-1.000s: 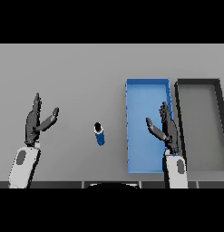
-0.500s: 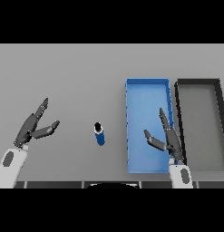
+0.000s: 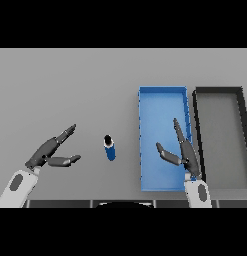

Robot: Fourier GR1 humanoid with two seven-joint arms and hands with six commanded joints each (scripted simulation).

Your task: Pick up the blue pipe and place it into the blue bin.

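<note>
You have not picked anything up yet, so almost all of the job is still ahead of you. The blue pipe (image 3: 110, 148) stands upright on the grey surface (image 3: 70, 90), between your two hands and just left of the blue bin (image 3: 162, 95). Nothing is touching it. The blue bin looks empty inside, and a dark bin (image 3: 218, 92) sits right beside it on the far side. Your left hand (image 3: 49, 151) is off to the left of the pipe, a little way apart from it, with its fingers spread wide and its thumb pointing toward the pipe, holding nothing. Your right hand (image 3: 181, 152) hangs over the blue bin with its fingers also straight and apart, holding nothing. Compared with a moment ago, your left hand has tipped over from pointing up to reaching sideways toward the pipe, and it sits lower. Your right hand has dropped a bit lower too. The pipe and both bins have not moved. You still need to reach the pipe, grab it, lift it, and drop it into the blue bin.
</note>
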